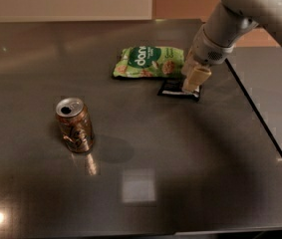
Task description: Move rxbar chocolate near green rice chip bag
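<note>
The desk [145, 193] is carrying the green rice chip bag [148, 61]. The rxbar chocolate [171, 87] is lying just beside it, under the end effector [190, 86]; its grip I cannot tell. The bar is looking light, thin and slippery, probably needing pinching across its width.

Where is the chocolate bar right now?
In the camera view the rxbar chocolate lies right of centre on the table, just in front of the green rice chip bag, its right end under the gripper.
</note>
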Available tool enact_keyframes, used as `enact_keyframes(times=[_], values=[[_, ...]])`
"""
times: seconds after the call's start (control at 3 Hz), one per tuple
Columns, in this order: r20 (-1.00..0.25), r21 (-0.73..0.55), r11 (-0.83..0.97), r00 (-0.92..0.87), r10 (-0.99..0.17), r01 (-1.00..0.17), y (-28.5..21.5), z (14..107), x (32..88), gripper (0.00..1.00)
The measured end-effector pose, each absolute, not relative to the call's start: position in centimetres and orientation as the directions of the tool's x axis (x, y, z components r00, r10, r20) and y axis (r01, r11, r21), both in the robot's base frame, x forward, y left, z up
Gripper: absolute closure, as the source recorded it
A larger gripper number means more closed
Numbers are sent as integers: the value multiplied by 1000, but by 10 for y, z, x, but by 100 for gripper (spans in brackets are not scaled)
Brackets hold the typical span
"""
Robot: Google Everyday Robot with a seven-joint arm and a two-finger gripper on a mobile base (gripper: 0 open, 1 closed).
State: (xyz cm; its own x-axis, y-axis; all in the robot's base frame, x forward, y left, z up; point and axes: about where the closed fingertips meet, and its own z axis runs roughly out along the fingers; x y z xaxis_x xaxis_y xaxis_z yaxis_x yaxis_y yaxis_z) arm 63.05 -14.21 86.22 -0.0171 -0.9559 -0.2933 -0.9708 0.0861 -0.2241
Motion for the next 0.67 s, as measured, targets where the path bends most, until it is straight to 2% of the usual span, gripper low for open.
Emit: enact_keyframes(times=[0.33, 0.67], values=[[-293, -222, 84, -16, -956, -971, -141, 861, 631, 0], [-293, -222, 84, -16, -956, -971, -141, 860, 631, 0]])
